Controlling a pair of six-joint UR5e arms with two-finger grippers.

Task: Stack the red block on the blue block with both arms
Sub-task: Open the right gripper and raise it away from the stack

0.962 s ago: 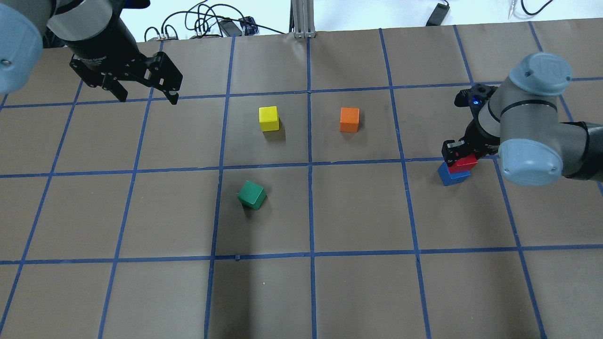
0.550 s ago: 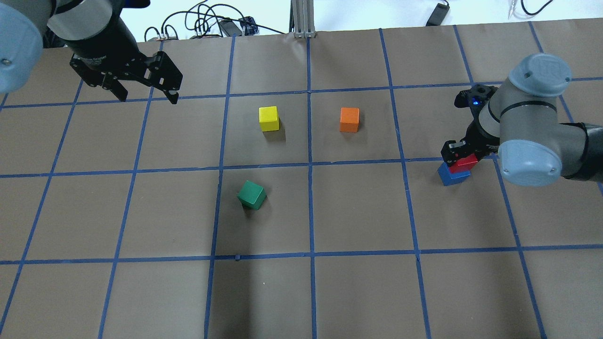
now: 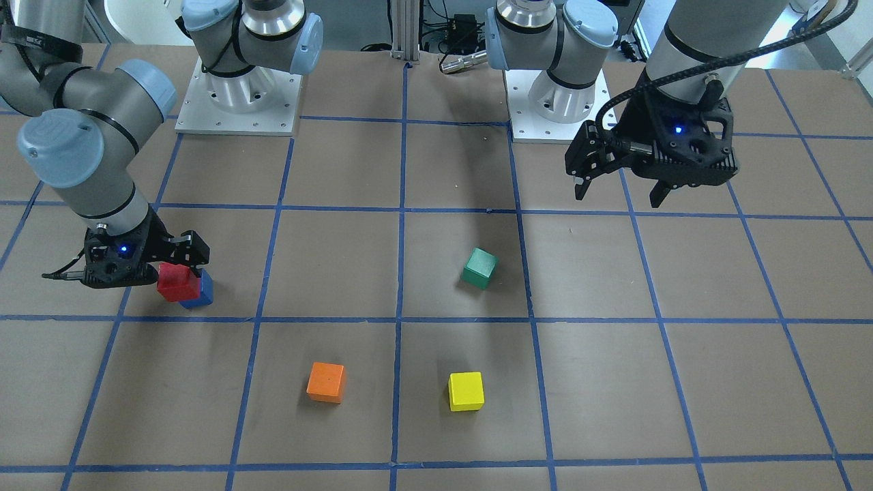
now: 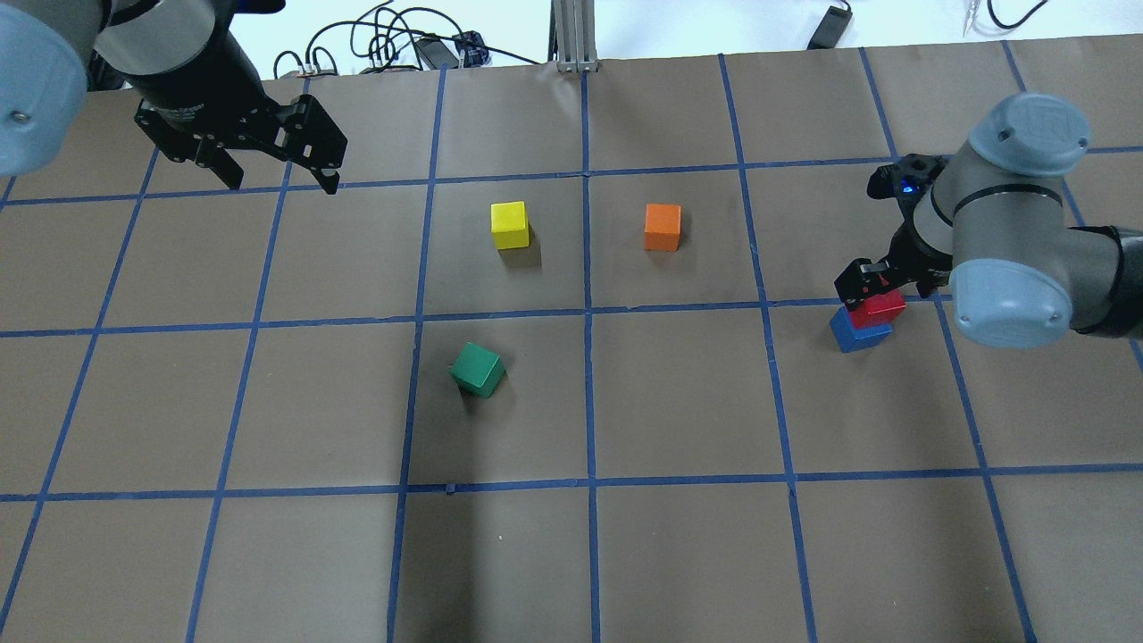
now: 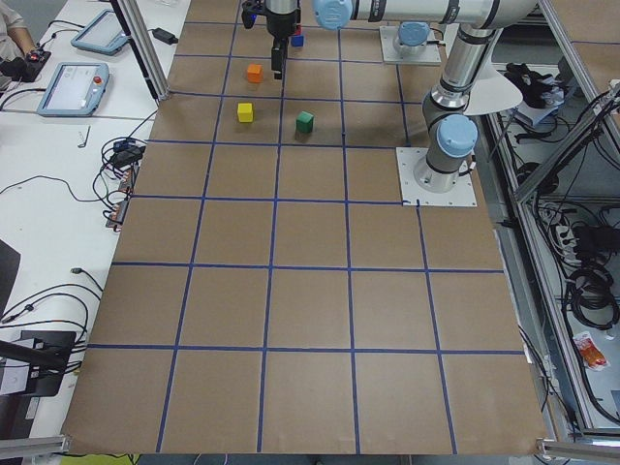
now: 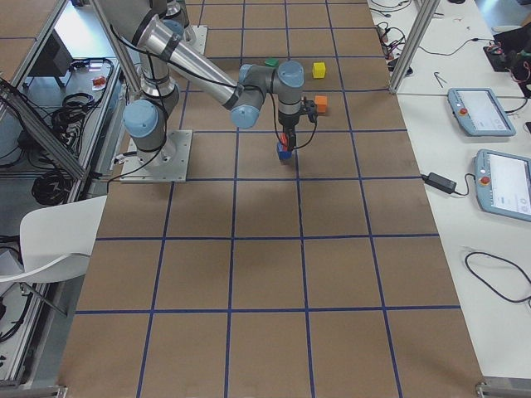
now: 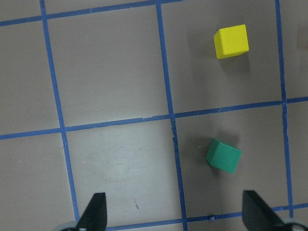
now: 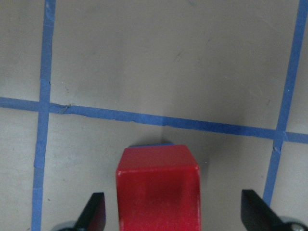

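Observation:
The red block sits on top of the blue block at the right side of the table, turned a little against it. My right gripper hangs over the stack and is open. In the right wrist view its fingers stand wide apart on either side of the red block without touching it, and a sliver of the blue block shows behind. The front view shows the red block over the blue block. My left gripper is open and empty, high over the far left.
A yellow cube and an orange cube sit in the middle far squares. A green cube sits turned, nearer the robot. Cables lie beyond the table's far edge.
My right gripper has drawn up and back a little from the stack, and the red block stays on the blue block. My left gripper has stayed still.

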